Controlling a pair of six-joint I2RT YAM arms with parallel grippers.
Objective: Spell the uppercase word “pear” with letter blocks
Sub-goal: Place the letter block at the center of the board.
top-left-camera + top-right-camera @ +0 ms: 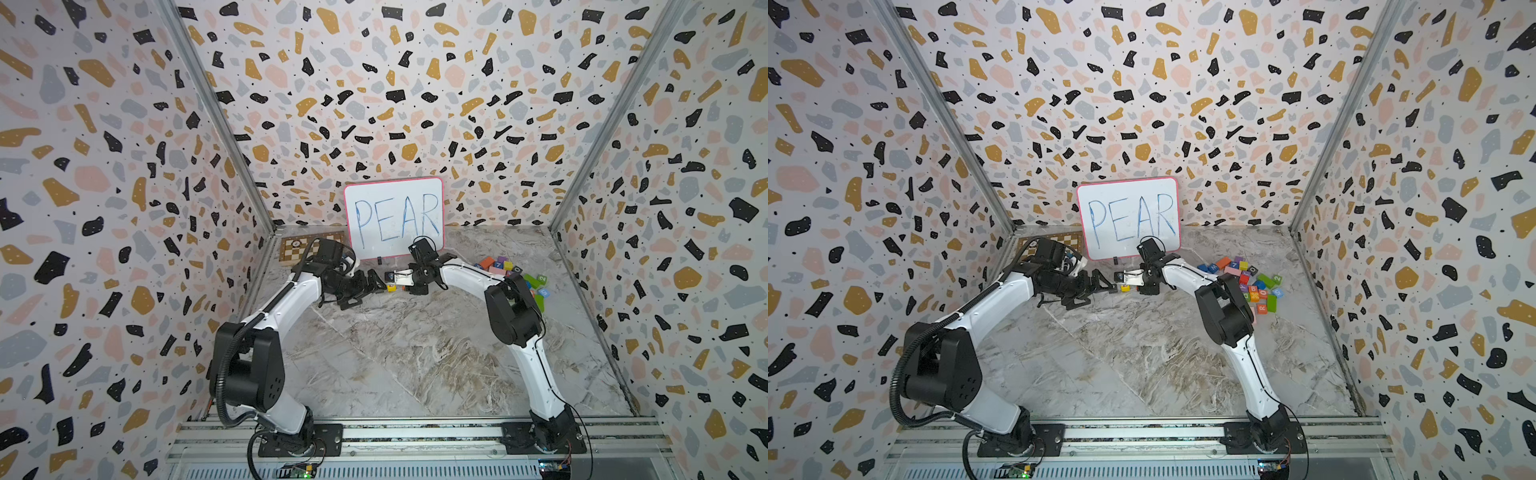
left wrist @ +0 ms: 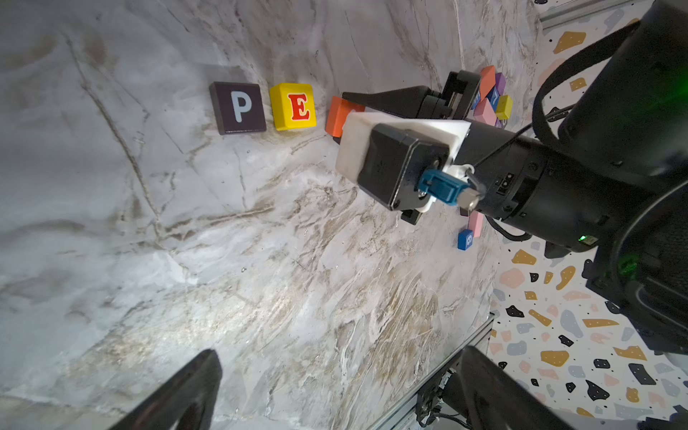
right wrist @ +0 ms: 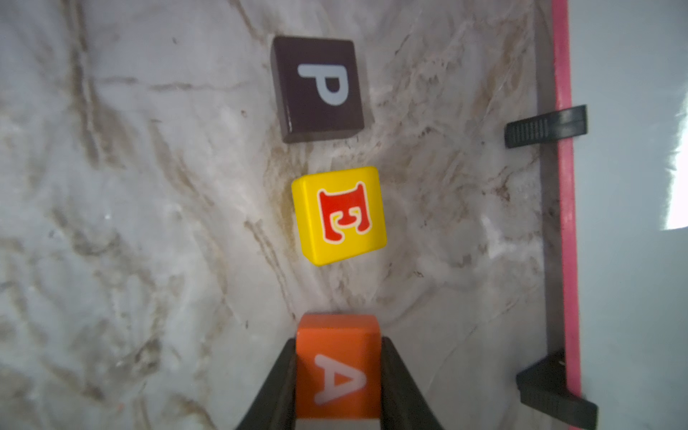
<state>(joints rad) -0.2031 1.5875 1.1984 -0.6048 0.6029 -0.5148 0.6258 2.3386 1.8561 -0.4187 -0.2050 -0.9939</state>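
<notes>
P block [image 3: 318, 87]: near-black, a bit brownish, w/ white letter; E block [image 3: 338, 216]: yellow w/ red letter; A block [image 3: 338, 368]: orange w/ white letter; whiteboard [image 1: 394, 216]: pink frame, blue writing; table [image 1: 395, 353]: grey-white marble pattern, brown veins; walls [image 1: 104, 166]: white w/ black, ochre, pink, grey blots.

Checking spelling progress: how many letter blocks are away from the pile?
3. Black P block and yellow E block lie side by side, apart, before the whiteboard; orange A block comes next, clamped in the right gripper. Others may be hidden.
</notes>
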